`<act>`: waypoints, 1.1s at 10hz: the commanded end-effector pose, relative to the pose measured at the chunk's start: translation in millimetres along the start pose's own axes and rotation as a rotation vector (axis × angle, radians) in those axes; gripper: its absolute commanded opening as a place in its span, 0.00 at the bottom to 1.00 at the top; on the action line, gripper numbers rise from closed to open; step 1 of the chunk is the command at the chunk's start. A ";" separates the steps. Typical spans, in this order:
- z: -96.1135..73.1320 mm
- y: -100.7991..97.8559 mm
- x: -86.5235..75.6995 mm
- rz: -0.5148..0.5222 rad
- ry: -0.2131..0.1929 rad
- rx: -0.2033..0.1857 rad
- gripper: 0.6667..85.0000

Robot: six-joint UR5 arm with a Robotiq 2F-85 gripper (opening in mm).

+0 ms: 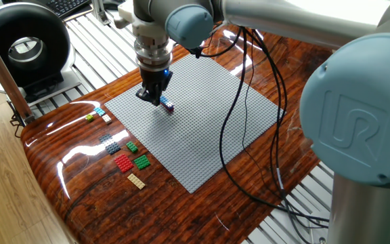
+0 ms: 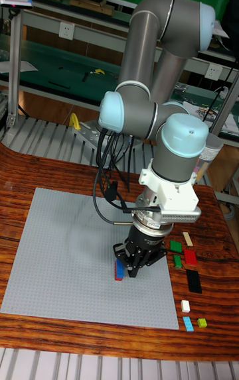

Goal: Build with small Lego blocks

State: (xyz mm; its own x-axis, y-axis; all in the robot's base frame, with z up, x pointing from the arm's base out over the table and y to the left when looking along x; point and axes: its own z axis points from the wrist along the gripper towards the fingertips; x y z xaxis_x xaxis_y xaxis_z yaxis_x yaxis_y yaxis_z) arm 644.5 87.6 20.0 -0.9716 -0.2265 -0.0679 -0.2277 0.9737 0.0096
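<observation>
My gripper (image 1: 152, 95) hangs low over the left part of the large grey baseplate (image 1: 202, 129), and its dark fingers converge to a point with nothing seen between them. Just right of the tips a small blue and red Lego block stack (image 1: 166, 104) sits on the plate. In the tall fixed view the same stack (image 2: 119, 269) lies just left of the gripper (image 2: 135, 270). I cannot tell whether the fingertips touch it. Loose small Lego blocks lie on the wood beside the plate: red (image 1: 123, 163), green (image 1: 141, 161), tan (image 1: 135, 180), grey (image 1: 110, 143), cyan (image 1: 99, 110).
The arm's black cables (image 1: 239, 122) loop over the right half of the baseplate. A black round device (image 1: 24, 46) stands at the far left beyond the wooden table's edge. The robot's big blue-grey joint (image 1: 357, 122) fills the right foreground.
</observation>
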 end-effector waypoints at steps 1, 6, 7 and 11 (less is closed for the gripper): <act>-4.2 -4.4 -3.5 -0.004 -0.002 -0.009 0.01; -3.1 -7.6 -1.7 -0.006 -0.003 -0.015 0.01; -2.8 -7.8 -1.5 -0.006 -0.003 -0.015 0.01; -2.3 -6.6 -1.6 -0.005 -0.004 -0.020 0.01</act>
State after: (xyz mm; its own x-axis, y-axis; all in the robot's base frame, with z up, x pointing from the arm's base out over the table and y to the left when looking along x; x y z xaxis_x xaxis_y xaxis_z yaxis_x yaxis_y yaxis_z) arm 646.8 79.4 21.5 -0.9685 -0.2396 -0.0680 -0.2411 0.9704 0.0145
